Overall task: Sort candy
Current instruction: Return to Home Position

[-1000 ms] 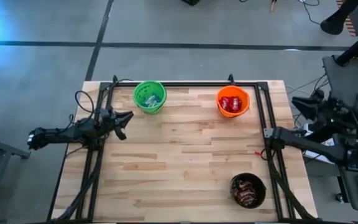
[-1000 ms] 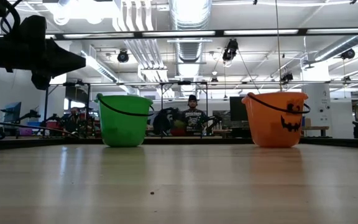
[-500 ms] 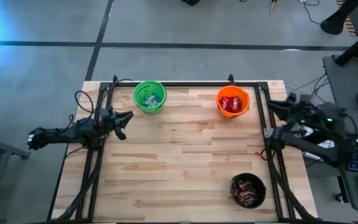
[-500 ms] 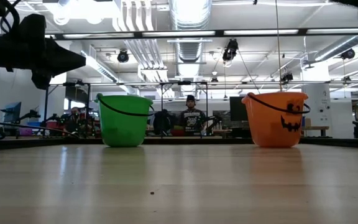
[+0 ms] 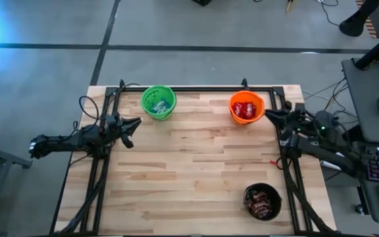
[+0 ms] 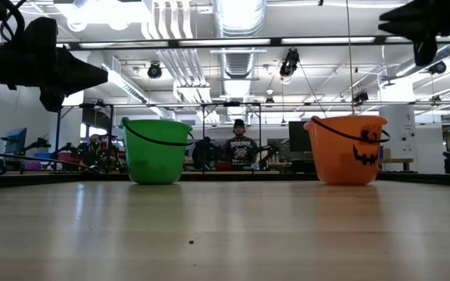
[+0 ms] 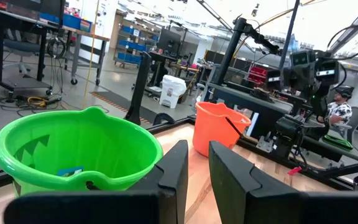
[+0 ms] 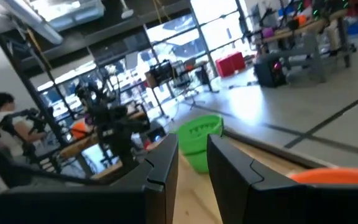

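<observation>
Three buckets stand on the wooden tabletop [image 5: 189, 164], each with candy inside. Nearest, at the lower right of the high view, the black bucket [image 5: 247, 195] holds the brown candy [image 5: 262, 203].

Farther up that frame, at mid-height on the left edge of the tabletop, the left pincer [image 5: 137, 124] hangs pointing toward the centre. In the left wrist view its fingers [image 7: 174, 180] stand a narrow gap apart with nothing between them. The right pincer [image 5: 266, 113] sits higher in the frame at the right edge, just beside the orange bucket [image 5: 231, 105] and pointing at it. Its fingers [image 8: 163, 168] are likewise a narrow gap apart and empty. In the low view both arms show as dark shapes well above the wood, one in the upper left corner and one in the upper right.

Along the far edge, the green bucket [image 5: 145, 99] at upper centre-left holds light-blue candy [image 5: 160, 105]. The orange bucket at upper centre-right holds the red candy [image 5: 245, 110]. Both stand upright and well apart.

Beyond the tabletop, in the low view, a person [image 6: 241, 144] stands in the room, seen between the two buckets.
</observation>
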`<action>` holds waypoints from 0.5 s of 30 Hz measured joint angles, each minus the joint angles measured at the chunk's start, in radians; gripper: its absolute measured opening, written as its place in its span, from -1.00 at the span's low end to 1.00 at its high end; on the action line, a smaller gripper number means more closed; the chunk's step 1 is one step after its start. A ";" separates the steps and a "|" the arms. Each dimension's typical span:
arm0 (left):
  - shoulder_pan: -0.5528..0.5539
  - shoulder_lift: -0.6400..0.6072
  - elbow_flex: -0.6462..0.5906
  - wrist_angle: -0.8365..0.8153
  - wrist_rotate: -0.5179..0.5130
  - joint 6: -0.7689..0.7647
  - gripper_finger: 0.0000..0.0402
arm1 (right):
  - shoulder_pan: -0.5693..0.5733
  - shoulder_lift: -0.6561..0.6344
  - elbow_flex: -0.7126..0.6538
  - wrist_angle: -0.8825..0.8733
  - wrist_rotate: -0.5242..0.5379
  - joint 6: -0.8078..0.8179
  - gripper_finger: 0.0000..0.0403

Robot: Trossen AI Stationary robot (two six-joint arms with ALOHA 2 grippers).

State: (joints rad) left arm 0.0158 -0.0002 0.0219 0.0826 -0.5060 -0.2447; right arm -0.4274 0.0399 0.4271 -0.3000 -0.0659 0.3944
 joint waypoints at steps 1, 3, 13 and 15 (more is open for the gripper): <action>0.000 0.000 0.000 0.000 0.000 0.000 -0.77 | 0.000 -0.002 -0.025 0.024 -0.016 0.005 -0.63; 0.000 0.000 0.000 0.000 0.000 0.000 -0.77 | 0.000 -0.009 -0.069 0.079 -0.038 0.009 -0.62; 0.000 0.000 0.000 -0.004 0.001 0.036 -0.77 | 0.000 -0.039 -0.259 0.235 -0.096 0.024 -0.62; 0.000 0.000 0.000 -0.005 0.001 0.066 -0.77 | 0.000 -0.039 -0.278 0.264 -0.103 0.024 -0.63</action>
State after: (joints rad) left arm 0.0158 -0.0002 0.0219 0.0780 -0.5053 -0.1783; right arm -0.4276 0.0006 0.1490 -0.0360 -0.1688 0.4183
